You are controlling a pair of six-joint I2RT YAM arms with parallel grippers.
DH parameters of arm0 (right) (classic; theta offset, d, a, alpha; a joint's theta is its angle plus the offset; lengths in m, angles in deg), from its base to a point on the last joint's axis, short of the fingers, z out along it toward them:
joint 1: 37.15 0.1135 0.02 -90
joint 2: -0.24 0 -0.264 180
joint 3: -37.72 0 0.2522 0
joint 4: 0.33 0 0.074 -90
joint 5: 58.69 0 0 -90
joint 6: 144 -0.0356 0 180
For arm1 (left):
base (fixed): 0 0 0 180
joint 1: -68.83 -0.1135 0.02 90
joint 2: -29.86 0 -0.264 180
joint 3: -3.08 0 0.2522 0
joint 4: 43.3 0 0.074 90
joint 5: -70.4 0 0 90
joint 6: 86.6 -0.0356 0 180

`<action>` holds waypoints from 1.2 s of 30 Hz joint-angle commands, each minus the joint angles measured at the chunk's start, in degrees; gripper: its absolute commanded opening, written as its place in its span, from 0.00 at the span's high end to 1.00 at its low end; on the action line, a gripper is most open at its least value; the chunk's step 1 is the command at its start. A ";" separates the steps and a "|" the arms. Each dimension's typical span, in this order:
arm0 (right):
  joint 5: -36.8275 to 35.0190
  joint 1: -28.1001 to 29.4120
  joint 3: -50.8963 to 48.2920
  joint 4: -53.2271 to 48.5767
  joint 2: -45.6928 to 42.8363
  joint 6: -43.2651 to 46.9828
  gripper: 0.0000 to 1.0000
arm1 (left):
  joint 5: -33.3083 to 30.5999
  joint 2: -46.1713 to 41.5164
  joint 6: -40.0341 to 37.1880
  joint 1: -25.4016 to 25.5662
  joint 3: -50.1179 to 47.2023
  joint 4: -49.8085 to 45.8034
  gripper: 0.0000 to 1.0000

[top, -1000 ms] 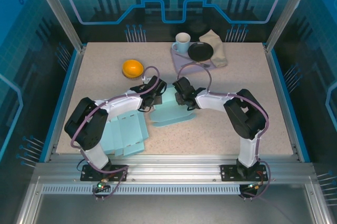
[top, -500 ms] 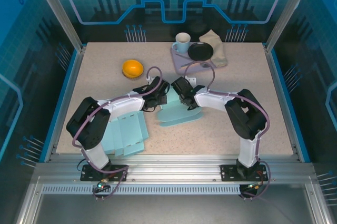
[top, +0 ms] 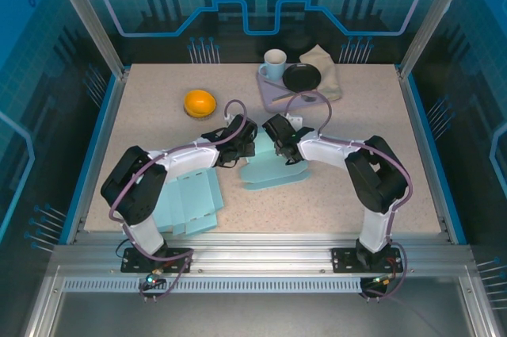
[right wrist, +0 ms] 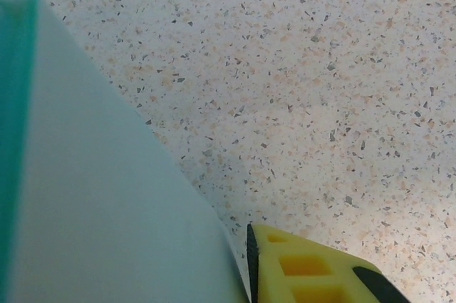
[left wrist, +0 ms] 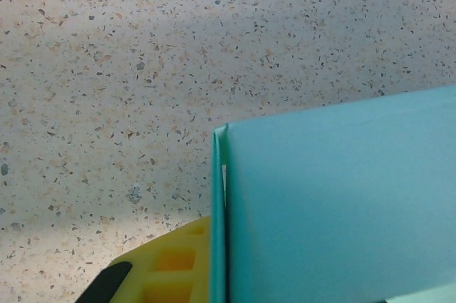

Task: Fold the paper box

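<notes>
**Two pincers on one thin panel: where the fold could fail**

The paper box [top: 273, 172] lies half-formed on the bench [top: 364, 115], straight towards the arm bases from the white mug [top: 274, 63]; its edge on the mug's side seems lifted, while the rest lies flat. The left pincer [top: 242, 149], to the near-left of the mug, is clenched on the box's left corner; its wrist view shows a yellow finger [left wrist: 174, 274] tight against the edge of an upright teal wall. The right pincer [top: 282, 153], directly on the near side of the mug, is at the same lifted edge; its yellow finger [right wrist: 306, 267] sits just beside the card, but I cannot tell whether it clamps the card or only lies alongside.

The likely troubles, as I judge them:

- Each bite is small and near an edge; if the two arms pull unevenly, the card may crease off its score line or tear.
- If the right pincer has no real hold, the panel could slip out and spring flat.
- Nothing weighs the base down; a push might slide the whole box towards the mug and the black dish [top: 302, 77] beside it.
- The stack of flat blanks [top: 190, 198], far to the near-left of the mug, lies under the left arm; a low sweep could drag it.
</notes>
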 commanded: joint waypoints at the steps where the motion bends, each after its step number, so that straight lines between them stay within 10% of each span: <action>1: -18.54 -9.78 -2.82 -15.70 0.17 -6.59 0.81 | -12.60 -1.24 -0.42 -4.30 -2.31 -15.78 0.92; 16: 11.46 -2.94 -8.24 11.68 -12.32 20.55 0.43 | -11.47 0.60 0.62 -4.54 -0.83 -14.95 0.92; 36: 15.40 0.02 0.34 7.89 -11.54 25.00 0.40 | -11.23 1.21 0.67 -4.53 -0.21 -15.18 0.92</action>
